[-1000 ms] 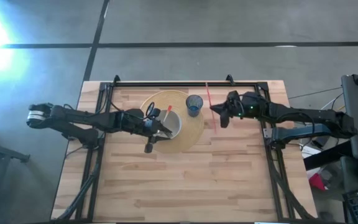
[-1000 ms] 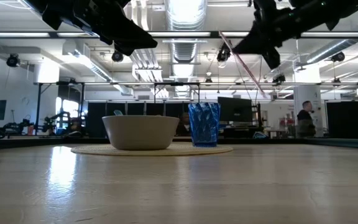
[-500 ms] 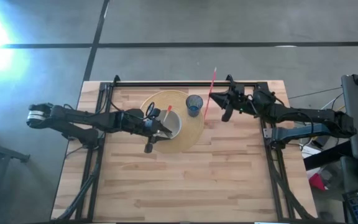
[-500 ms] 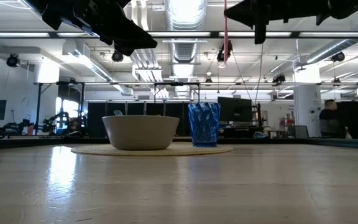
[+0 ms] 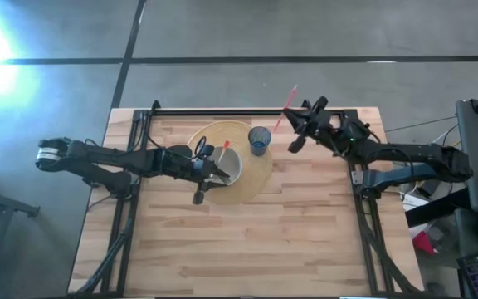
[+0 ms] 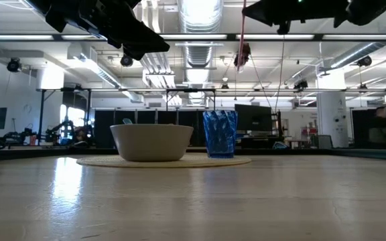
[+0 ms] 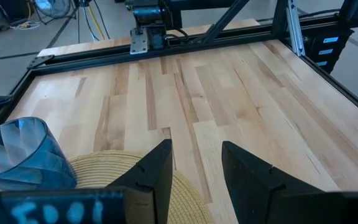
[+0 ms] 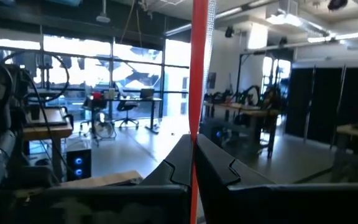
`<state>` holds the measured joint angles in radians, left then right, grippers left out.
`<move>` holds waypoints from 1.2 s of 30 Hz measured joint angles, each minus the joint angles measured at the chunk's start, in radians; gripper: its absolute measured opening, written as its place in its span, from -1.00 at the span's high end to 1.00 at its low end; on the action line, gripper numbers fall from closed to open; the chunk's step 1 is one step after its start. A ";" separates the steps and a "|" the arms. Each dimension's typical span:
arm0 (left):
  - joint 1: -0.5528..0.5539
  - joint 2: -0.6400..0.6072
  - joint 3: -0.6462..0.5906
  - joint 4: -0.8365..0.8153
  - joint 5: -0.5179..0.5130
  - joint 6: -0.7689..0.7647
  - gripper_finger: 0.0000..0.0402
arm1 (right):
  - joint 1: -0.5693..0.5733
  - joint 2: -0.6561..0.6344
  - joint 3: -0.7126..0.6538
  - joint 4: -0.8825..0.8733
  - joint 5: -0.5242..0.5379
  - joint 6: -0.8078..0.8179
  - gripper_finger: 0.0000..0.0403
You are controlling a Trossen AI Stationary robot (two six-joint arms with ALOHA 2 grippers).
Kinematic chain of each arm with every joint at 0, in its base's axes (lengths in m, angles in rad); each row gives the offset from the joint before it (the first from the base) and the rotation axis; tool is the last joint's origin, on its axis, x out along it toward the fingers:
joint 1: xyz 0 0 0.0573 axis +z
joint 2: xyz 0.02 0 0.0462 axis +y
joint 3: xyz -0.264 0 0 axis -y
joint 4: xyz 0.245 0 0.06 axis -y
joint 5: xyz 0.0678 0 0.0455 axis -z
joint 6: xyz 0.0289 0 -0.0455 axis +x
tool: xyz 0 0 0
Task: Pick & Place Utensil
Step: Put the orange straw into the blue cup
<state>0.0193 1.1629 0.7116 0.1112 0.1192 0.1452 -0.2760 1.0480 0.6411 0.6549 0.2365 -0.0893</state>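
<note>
Risk: right gripper (image 5: pixel 299 126), jaws clamped on the thin red utensil (image 5: pixel 287 101) high above the table at 2 o'clock of the blue cup (image 5: pixel 260 139), may tip that cup if lowered off-centre; left gripper (image 5: pixel 217 176) hovers open over the bowl (image 5: pixel 233 168).

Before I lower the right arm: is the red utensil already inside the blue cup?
No. In the high view the red utensil is clamped in the right gripper beside the blue cup, its lower end right next to the cup's rim.
</note>
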 joint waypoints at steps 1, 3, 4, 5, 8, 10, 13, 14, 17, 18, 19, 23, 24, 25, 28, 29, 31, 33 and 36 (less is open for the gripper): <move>0.000 0.000 0.000 0.000 0.000 0.000 0.34 | 0.000 0.020 0.000 0.026 -0.006 -0.022 0.96; 0.000 0.000 0.000 0.000 0.000 0.000 0.34 | 0.000 0.066 0.000 0.080 -0.009 -0.059 0.96; 0.000 0.000 0.000 0.001 0.000 0.000 0.34 | 0.000 0.092 0.000 0.105 -0.009 -0.078 0.96; 0.000 0.000 0.000 0.000 0.000 0.000 0.34 | 0.000 0.119 0.000 0.128 -0.009 -0.096 0.96; 0.000 0.000 0.000 0.000 0.000 0.000 0.34 | -0.001 0.201 0.004 0.173 -0.009 -0.127 0.96; 0.000 0.000 0.000 0.000 0.000 0.000 0.34 | -0.007 0.248 0.010 0.197 -0.009 -0.116 0.96; 0.000 0.000 0.000 0.000 0.000 0.000 0.34 | -0.023 0.302 0.029 0.202 -0.009 -0.068 0.96; 0.000 0.000 0.000 0.000 0.000 0.000 0.34 | -0.027 0.318 0.034 0.200 -0.008 -0.052 0.96; 0.000 0.000 0.000 0.000 0.000 0.000 0.34 | -0.031 0.362 0.052 0.198 -0.008 -0.019 0.96; 0.000 0.000 0.000 0.000 0.000 0.000 0.34 | -0.032 0.374 0.056 0.196 -0.009 -0.014 0.96; 0.000 0.000 0.000 0.000 0.000 0.000 0.34 | -0.032 0.384 0.059 0.196 -0.010 -0.007 0.96; 0.000 0.000 0.000 -0.001 0.000 0.000 0.34 | -0.033 0.416 0.060 0.187 -0.011 0.038 0.96; 0.000 0.000 0.000 0.000 0.000 0.000 0.34 | -0.033 0.423 0.060 0.187 -0.011 0.048 0.96; 0.000 0.000 0.000 0.000 0.000 0.000 0.34 | -0.033 0.429 0.060 0.187 -0.010 0.060 0.96; 0.000 0.000 0.000 0.000 0.000 0.000 0.34 | -0.034 0.445 0.060 0.167 -0.010 0.095 0.96; 0.000 0.000 0.000 0.000 0.000 0.000 0.34 | -0.037 0.447 0.060 0.147 -0.009 0.106 0.96; 0.000 0.000 0.000 0.000 0.000 0.000 0.34 | -0.043 0.453 0.060 0.114 -0.009 0.132 0.96; 0.000 0.000 0.000 0.000 0.000 -0.006 0.34 | -0.051 0.460 0.060 0.088 -0.006 0.158 0.96; 0.000 0.000 0.000 0.000 0.000 -0.009 0.34 | -0.055 0.473 0.060 0.080 -0.004 0.175 0.96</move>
<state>0.0195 1.1629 0.7119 0.1112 0.1192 0.1360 -0.3313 1.5207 0.7010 0.7345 0.2321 0.0862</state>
